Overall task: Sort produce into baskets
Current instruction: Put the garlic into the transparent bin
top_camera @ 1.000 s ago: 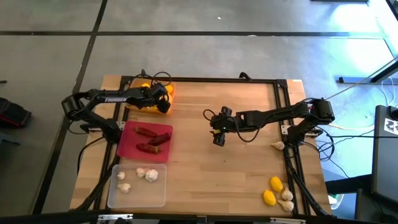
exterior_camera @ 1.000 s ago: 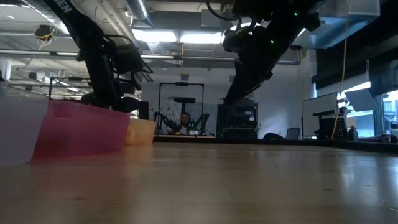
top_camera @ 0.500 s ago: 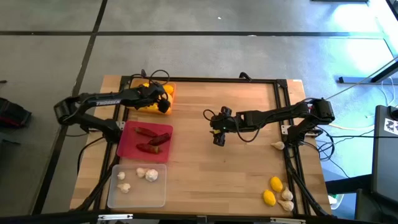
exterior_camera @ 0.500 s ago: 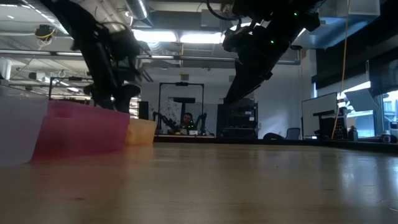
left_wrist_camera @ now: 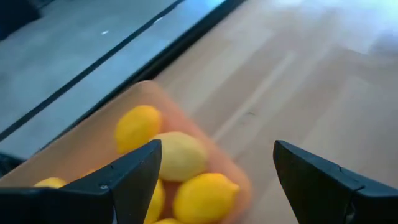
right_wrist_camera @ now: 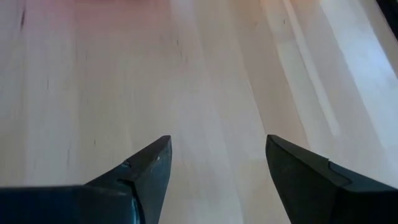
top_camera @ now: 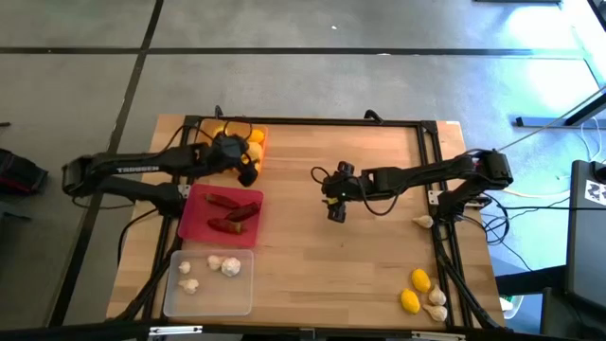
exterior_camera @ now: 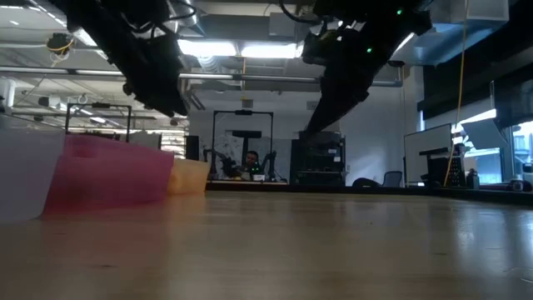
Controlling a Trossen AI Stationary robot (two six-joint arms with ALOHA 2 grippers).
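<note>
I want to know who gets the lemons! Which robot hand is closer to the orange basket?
The left gripper. It hangs open right over the orange basket of lemons. The right gripper is far off, above the bare middle of the table.

**Produce mostly sorted, a few pieces loose**

The orange basket (top_camera: 258, 140) holds yellow lemons (left_wrist_camera: 180, 155). The red basket (top_camera: 194, 216) beside it holds dark chilli peppers (top_camera: 227, 202); the clear basket (top_camera: 173, 294) holds garlic bulbs (top_camera: 225, 265). Two lemons (top_camera: 415, 290) and garlic (top_camera: 436, 303) lie loose at the opposite corner.
</note>
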